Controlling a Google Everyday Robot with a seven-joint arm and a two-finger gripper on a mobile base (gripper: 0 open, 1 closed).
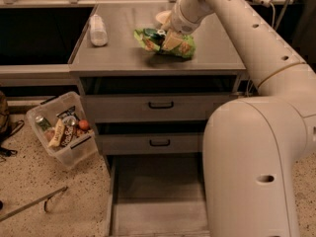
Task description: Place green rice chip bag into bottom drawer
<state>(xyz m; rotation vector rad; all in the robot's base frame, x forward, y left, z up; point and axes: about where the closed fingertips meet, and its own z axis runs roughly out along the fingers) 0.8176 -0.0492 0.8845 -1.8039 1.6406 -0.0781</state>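
Observation:
The green rice chip bag (183,47) lies crumpled on the grey countertop (123,53), right of its middle. My gripper (171,40) reaches down from the upper right and is closing on the bag's middle, with a cream finger across it. The bag's left end is slightly raised. The bottom drawer (158,201) is pulled out at floor level below the cabinet, its flat grey floor bare. My arm's large body (252,167) hides the drawer's right side.
A white bottle (98,29) lies at the counter's left. A white bowl (162,17) sits behind the gripper. Two closed drawer fronts with black handles (160,104) face me. A clear bin of snacks (61,130) and a metal rod (29,205) are on the floor at left.

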